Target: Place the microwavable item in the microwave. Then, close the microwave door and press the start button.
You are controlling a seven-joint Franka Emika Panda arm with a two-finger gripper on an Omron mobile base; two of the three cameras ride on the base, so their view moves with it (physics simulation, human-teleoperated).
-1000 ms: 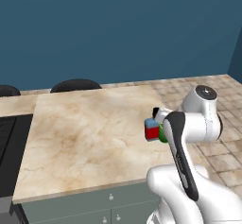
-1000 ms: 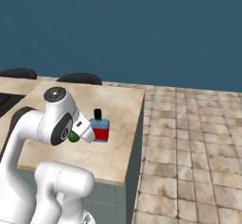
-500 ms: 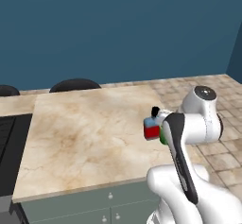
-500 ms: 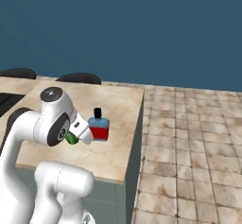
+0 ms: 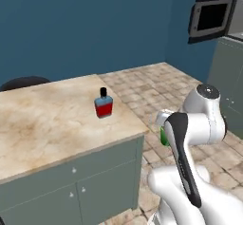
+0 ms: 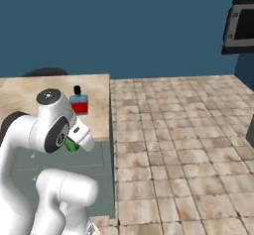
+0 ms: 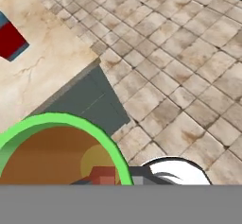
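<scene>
Since the earlier frames the base has turned, so the microwave (image 5: 212, 19) now shows on the far wall. One end effector (image 6: 75, 141) is clamped on one green cup (image 7: 61, 151) of brown contents, mouth facing the hand camera, beside the tabletop (image 5: 47, 119). One bottle (image 5: 103, 104) stands upright there.

No text, brand or number can be read anywhere. The bottle (image 5: 103, 105) on the desk (image 5: 42, 124) shows a plain red band. The microwave (image 5: 212, 17) bears no legible marking.
</scene>
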